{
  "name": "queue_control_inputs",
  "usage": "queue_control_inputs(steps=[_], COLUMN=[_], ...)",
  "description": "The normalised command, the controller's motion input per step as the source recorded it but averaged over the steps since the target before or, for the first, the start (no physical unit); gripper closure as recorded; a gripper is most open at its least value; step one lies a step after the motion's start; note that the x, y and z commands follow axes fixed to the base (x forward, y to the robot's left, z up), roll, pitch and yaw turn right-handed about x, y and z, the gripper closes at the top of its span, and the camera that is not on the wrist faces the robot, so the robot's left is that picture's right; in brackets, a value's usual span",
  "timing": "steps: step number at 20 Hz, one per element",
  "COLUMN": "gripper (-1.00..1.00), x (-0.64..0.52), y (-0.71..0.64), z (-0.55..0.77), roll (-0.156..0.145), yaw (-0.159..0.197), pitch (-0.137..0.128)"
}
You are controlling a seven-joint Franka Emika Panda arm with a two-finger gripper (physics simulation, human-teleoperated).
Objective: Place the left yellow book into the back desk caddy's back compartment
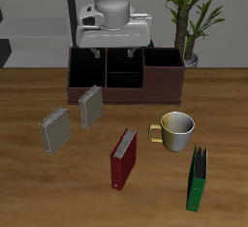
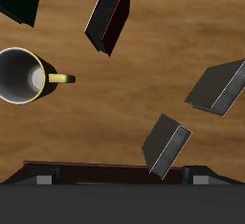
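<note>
The left yellow book [image 1: 90, 105] stands tilted on the wooden table [image 1: 29, 187], well out from the back desk caddy [image 1: 163, 80], at the far left of the table. In the wrist view the same book [image 2: 166, 145] shows its lighter page edges and lies at the right edge, well away from the caddy's front wall [image 2: 122, 170]. Nothing holds it.

There are two yellow books. The second yellow book [image 1: 55, 129] stands nearer the caddy and less far out to the side, apart from the first; the wrist view shows it [image 2: 218, 84] at a similar slant.

One caddy is in view, a long dark maroon box with black-lined cells. Its middle section is split in two, and the back compartment [image 1: 124, 64] is the rear one of that pair, with a larger undivided cell at each end.

The gripper [image 1: 113, 45] hangs above the caddy's back part, well above the books. In the wrist view its two fingertips [image 2: 43, 178] sit far apart at the frame's edge, so the jaws are spread wide with nothing between them.

Farther out there is one dark red book [image 1: 124, 158], standing near the table's middle, one green book [image 1: 197, 178] close to the front edge, and one white mug [image 1: 176, 131] with a yellow handle, upright between the red book and the green one. One potted plant [image 1: 194, 17] stands behind the caddy's end.
</note>
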Motion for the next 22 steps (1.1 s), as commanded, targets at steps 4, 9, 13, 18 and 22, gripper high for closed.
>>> queue_control_inputs(steps=[4,9,13,18,22], gripper=[-1.0,-1.0,-1.0,-1.0,-1.0], x=[-0.18,-0.14,-0.25,-0.08,-0.02], y=[-0.41,-0.38,-0.58,-0.18,-0.01], z=[-0.17,-0.13,-0.24,-0.24,-0.26], roll=[0.027,-0.019,-0.005,-0.021,0.014], yaw=[0.024,-0.013,-0.08,-0.051,-0.088], pitch=[0.015,-0.011,-0.026,-0.019,-0.047])
